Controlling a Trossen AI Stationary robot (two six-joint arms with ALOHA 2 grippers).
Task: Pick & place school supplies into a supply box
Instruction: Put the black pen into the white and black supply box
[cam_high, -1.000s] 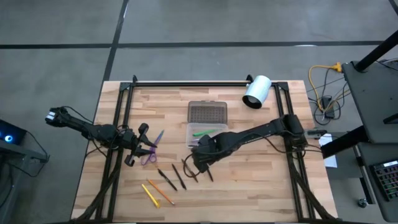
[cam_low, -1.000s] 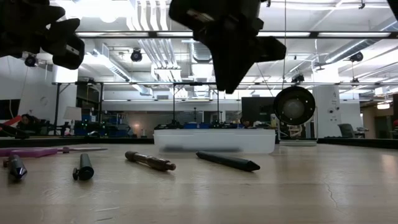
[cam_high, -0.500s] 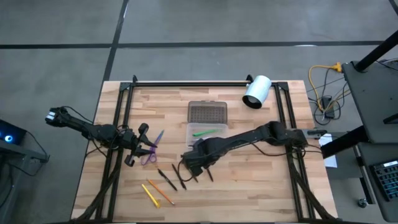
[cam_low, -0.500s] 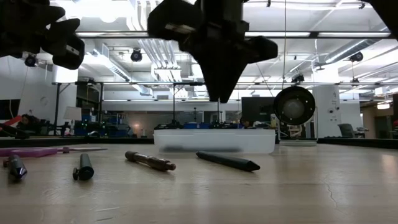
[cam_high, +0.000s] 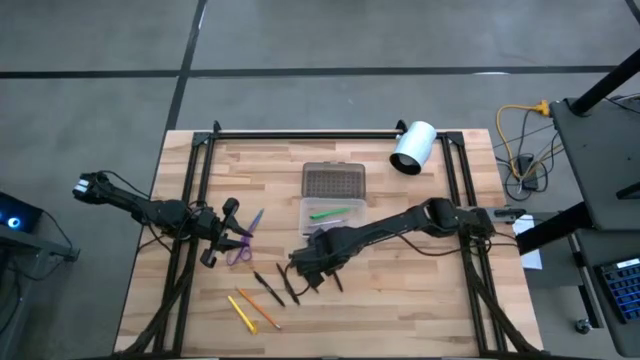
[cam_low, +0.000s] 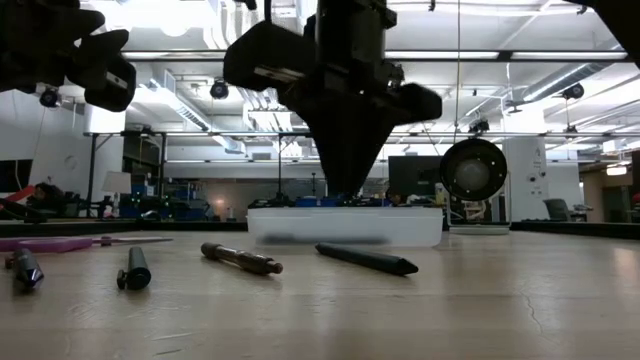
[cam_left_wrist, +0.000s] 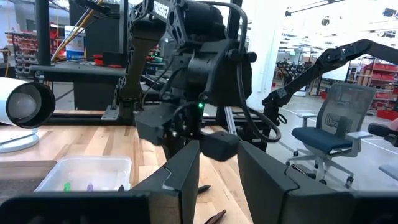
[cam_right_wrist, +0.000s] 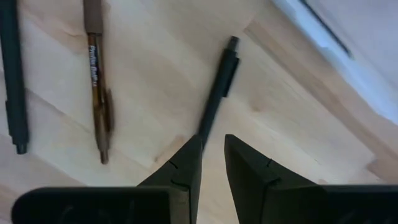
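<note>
the right gripper (cam_right_wrist: 210, 155) has been lowered toward the slim black pen (cam_right_wrist: 217, 87) on the wood table (cam_high: 400, 300), fingers slightly parted. the clear supply box (cam_high: 330, 215) lies just beyond. the left gripper (cam_high: 232, 240) waits, fingers spread.

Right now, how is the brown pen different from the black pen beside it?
The see-through brown pen carries printed lettering; the plain black clip pen has none. The brown pen lies clear of the right end effector; the black pen's end reaches its fingers. Both lie flat on the wooden table.
</note>
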